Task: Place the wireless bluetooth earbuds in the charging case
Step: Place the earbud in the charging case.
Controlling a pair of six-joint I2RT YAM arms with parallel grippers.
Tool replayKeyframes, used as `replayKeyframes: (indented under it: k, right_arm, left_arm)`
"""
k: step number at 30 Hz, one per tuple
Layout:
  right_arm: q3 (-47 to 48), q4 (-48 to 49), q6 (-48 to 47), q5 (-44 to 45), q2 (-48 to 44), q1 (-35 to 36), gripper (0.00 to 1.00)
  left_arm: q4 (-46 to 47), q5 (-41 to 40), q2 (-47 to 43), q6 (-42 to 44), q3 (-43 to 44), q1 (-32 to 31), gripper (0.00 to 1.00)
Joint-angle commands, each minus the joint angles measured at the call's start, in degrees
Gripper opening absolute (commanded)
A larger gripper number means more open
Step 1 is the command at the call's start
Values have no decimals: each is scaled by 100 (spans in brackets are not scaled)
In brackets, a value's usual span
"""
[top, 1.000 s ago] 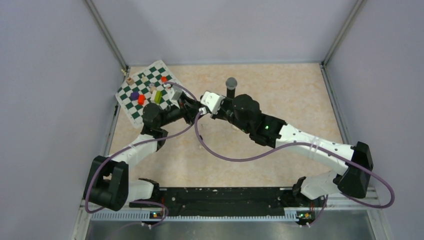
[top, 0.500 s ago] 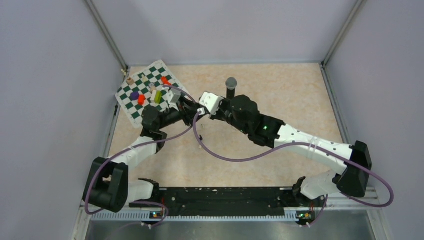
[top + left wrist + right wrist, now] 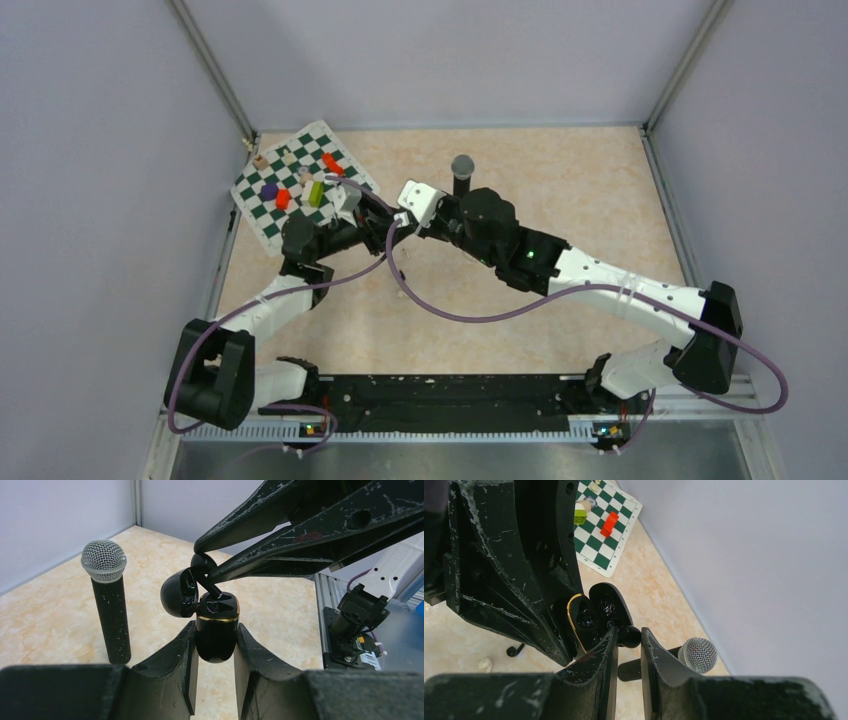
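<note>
In the left wrist view the charging case (image 3: 216, 630) has its sides hidden between the left jaws, and the right jaws cover much of the black earbud (image 3: 202, 562); from the top camera both are lost beneath the wrists. In the right wrist view the chessboard (image 3: 606, 540) is cut off at 12 o'clock, the microphone (image 3: 696, 655) handle runs behind a jaw, and a pale speck (image 3: 485, 664) at 8 o'clock is too small to identify.

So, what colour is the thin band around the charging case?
Gold. The band shows best in the left wrist view.
</note>
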Motion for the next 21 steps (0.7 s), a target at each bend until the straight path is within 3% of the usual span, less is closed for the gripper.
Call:
replayKeyframes:
  k: [1,21]
  right_arm:
    - [194,-224,106,-59,38,82,19]
    - [173,-262,254,-85,-269,80,16]
  left_arm:
    - [696,135,-283,34,4,-54,0]
    - [486,-128,-198,-63,51,91,0]
